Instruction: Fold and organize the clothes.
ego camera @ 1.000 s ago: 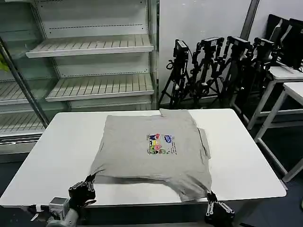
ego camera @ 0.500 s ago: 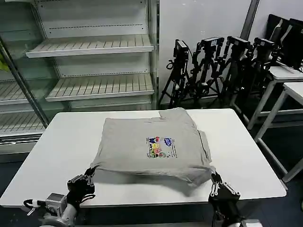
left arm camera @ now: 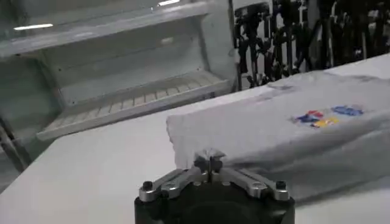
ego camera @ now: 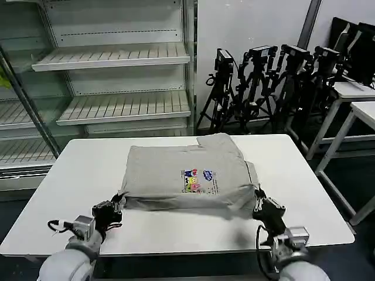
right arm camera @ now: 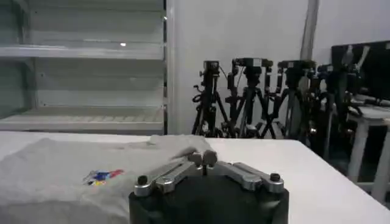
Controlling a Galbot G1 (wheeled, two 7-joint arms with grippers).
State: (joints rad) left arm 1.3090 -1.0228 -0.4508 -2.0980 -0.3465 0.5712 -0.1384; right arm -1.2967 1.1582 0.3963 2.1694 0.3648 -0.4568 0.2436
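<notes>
The clothes are one light grey T-shirt (ego camera: 187,170) with a small multicoloured print (ego camera: 199,180), lying on the white table (ego camera: 304,193). Its near hem is lifted off the table and hangs between the two grippers. My left gripper (ego camera: 119,204) is shut on the near left hem corner, with grey fabric pinched at its tips (left arm camera: 209,161). On the near right corner my right gripper (ego camera: 258,205) is shut, its tips (right arm camera: 203,159) against the cloth. The T-shirt (left arm camera: 286,137) and print (left arm camera: 323,117) lie beyond the left gripper. The print (right arm camera: 102,176) also shows in the right wrist view.
An empty shelving unit (ego camera: 111,58) with glass doors stands behind the table at the back left. Several camera tripods (ego camera: 263,82) crowd the back right. More white tables (ego camera: 357,99) stand at the far right. Bare table top (ego camera: 76,170) lies left of the shirt.
Both grippers have risen from the table's near edge and moved away from me, carrying the hem corners up and over the table. The shirt's near part now hangs raised.
</notes>
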